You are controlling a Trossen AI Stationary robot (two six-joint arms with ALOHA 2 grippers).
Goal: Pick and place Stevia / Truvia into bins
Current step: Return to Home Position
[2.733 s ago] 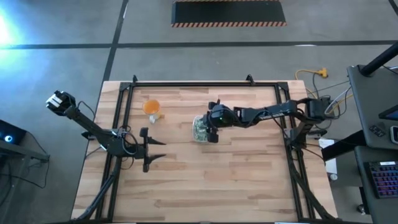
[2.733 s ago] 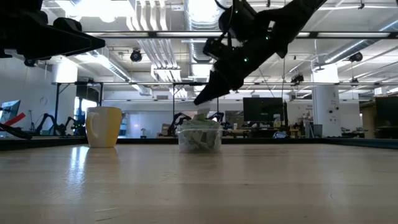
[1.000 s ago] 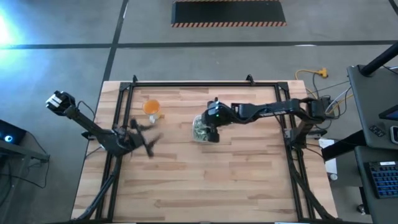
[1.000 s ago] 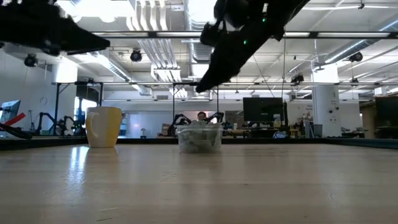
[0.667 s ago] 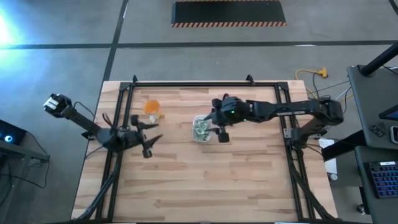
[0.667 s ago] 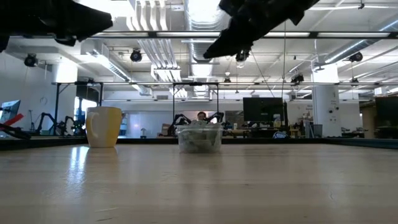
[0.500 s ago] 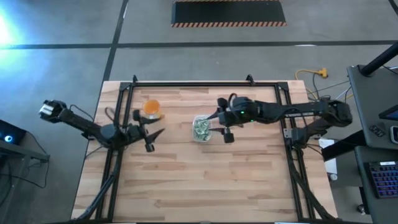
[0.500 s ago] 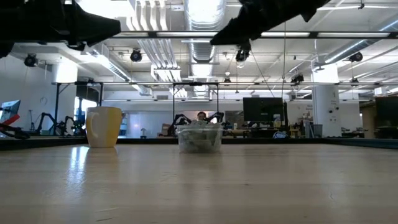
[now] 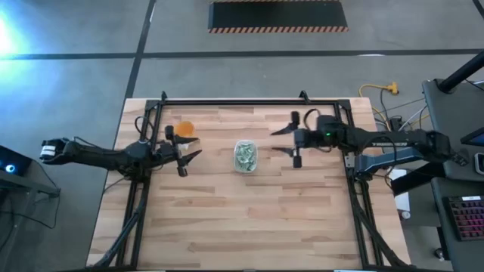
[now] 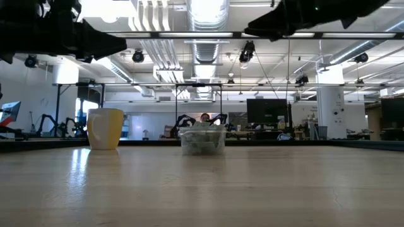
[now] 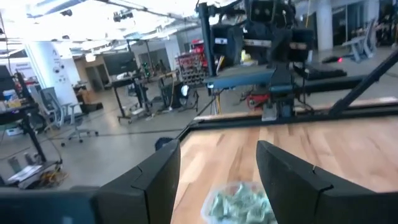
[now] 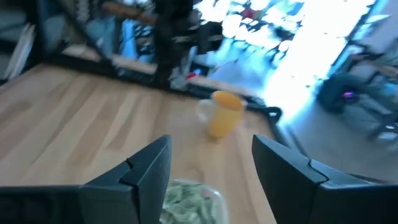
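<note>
The bin [image 9: 244,156], a small clear container, stands on its base at the table's middle, with pale green and white Stevia sachets [image 11: 241,203] piled inside. My left gripper [image 9: 187,153] hovers open to the bin's left, pointing at it roughly level. My right gripper [image 9: 283,142] hovers open to the bin's right, higher up and also facing it. Neither has anything between its fingers. In the low view the bin [image 10: 202,140] sits well below both arms.
An orange cup [image 9: 184,130] stands at the far left of the wooden table [image 9: 249,219], just beyond my left gripper. A black frame [image 9: 242,102] runs around the table's far and side edges. The near half of the table holds no objects.
My right gripper has drawn back from above the bin toward the table's right edge, rising and tipping up toward level. My left gripper has swung toward the far edge and turned to face the bin. Both have stayed open. The bin has not moved.
</note>
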